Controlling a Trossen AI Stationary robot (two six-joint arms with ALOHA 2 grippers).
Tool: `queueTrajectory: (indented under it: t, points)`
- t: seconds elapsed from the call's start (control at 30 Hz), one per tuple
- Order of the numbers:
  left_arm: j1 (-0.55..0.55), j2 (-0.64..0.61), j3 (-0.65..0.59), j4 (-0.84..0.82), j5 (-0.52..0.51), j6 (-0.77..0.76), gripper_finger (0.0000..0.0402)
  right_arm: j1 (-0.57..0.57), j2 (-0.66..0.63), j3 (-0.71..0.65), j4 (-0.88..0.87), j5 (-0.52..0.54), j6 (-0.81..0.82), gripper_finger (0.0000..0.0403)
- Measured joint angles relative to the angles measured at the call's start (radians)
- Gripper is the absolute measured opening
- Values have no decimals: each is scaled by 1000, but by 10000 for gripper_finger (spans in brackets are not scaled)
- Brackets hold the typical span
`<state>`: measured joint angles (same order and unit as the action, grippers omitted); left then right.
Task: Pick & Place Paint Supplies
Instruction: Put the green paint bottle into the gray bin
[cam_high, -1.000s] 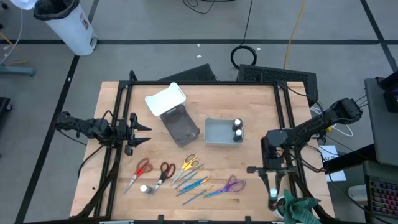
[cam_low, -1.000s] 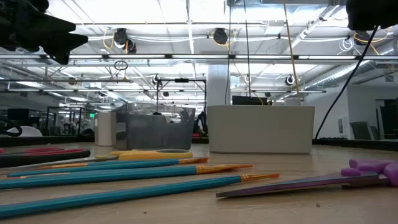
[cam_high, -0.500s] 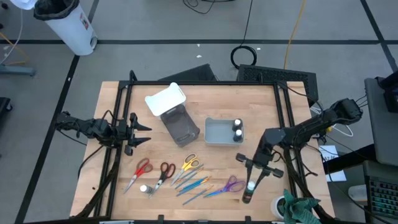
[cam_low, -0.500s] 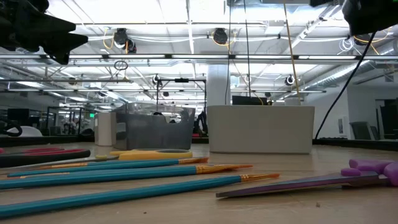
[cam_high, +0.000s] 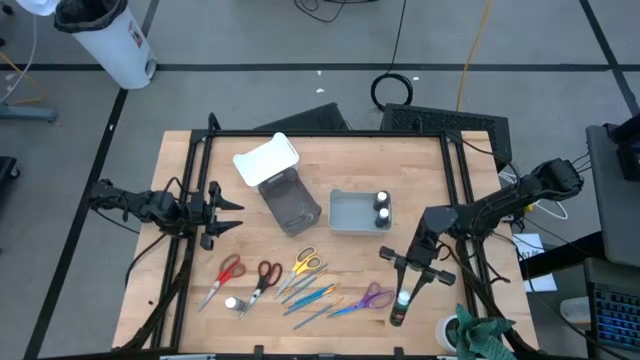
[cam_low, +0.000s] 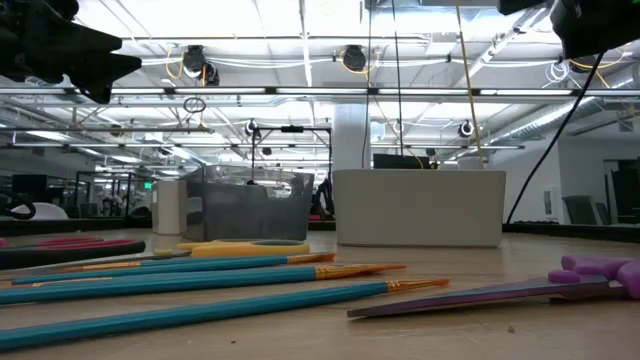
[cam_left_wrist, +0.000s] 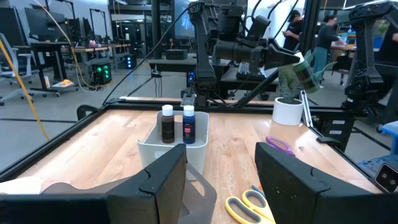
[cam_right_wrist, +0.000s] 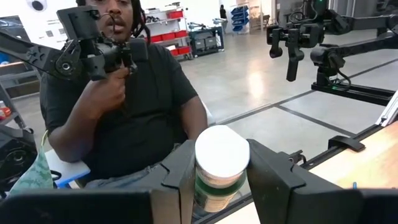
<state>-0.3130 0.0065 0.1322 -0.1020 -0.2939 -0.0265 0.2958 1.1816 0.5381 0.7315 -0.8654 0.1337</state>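
Swinging in from the table's right edge over the last second, my right gripper (cam_high: 399, 308) now hangs near the purple-handled scissors (cam_high: 374, 296), clenched on a white-capped bottle (cam_right_wrist: 221, 167) so I can carry it toward the grey bin (cam_high: 347, 213) holding two bottles (cam_high: 382, 207). Its forearm stretches high above the table toward the front edge, while my left gripper (cam_high: 228, 214) waits unclenched and empty at the left rail.

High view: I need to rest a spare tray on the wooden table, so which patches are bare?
Bare: the strip behind the grey bin, and the corner by the left claw. Crowded: the front, with scissors and teal brushes.
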Motion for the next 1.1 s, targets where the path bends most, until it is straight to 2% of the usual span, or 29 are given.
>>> queueTrajectory:
  t: [0.33, 0.4, 0.57, 0.67, 0.87, 1.0, 1.1]
  points:
    - [0, 0, 0, 0, 0, 0, 200, 0, 0, 0, -6, 2, -3, 105]
    - [0, 0, 0, 0, 0, 0, 200, 0, 0, 0, -11, 51, -4, 105]
    - [0, 0, 0, 0, 0, 0, 200, -2, 0, 0, -44, 490, -33, 105]
    - [0, 0, 0, 0, 0, 0, 200, -1, 0, 0, -102, 698, -81, 105]
    - [0, 0, 0, 0, 0, 0, 200, 0, 0, 0, -151, 1024, -128, 105]
    - [0, 0, 0, 0, 0, 0, 200, 0, 0, 0, -87, 1239, -184, 105]
    - [0, 0, 0, 0, 0, 0, 200, -21, 0, 12, -5, 1314, -296, 105]
